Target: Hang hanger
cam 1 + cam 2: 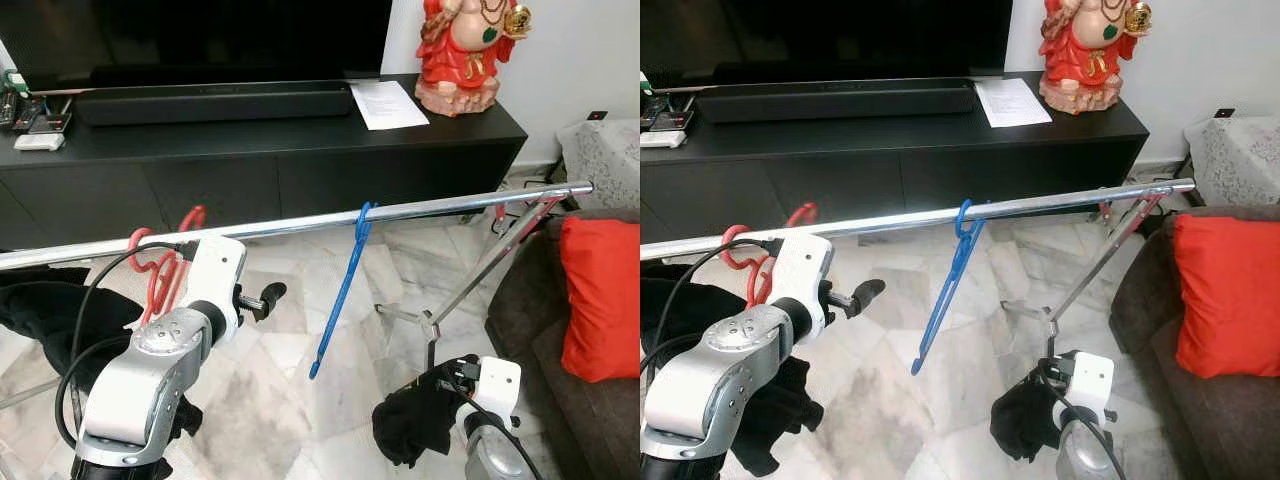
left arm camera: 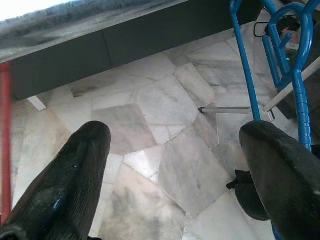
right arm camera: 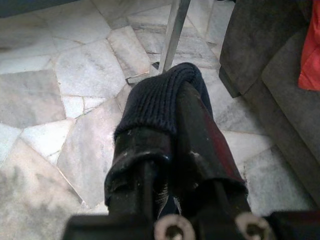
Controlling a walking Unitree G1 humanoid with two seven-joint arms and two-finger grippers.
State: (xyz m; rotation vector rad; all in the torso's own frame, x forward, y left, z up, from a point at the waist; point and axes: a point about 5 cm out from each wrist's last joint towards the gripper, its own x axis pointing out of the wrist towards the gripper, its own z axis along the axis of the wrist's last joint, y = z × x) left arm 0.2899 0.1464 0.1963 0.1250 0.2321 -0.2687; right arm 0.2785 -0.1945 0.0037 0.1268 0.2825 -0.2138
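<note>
Blue hanger point(image 1: 345, 290) hangs from the rail point(image 1: 420, 210). Left gripper point(image 2: 175, 165), fingers wide, sits at its 9 o'clock. Right gripper point(image 3: 167, 150), low, clamps dark knit cloth point(image 3: 155, 100).

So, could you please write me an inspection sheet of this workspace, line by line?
Surface: marble floor, dry as far as seen.
Job's things: blue hanger hooked on the metal rail, hanging tilted; red hanger also on the rail, beside the left arm.
Clutter: black cloth draped under the rail at left.
Grippers: left gripper jaws open, empty, near the blue hanger; right gripper low, shut on dark knitted garment.
Cables: black cable looping along the left arm.
Surroundings: black TV cabinet with paper and red figurine; sofa with red cushion.
</note>
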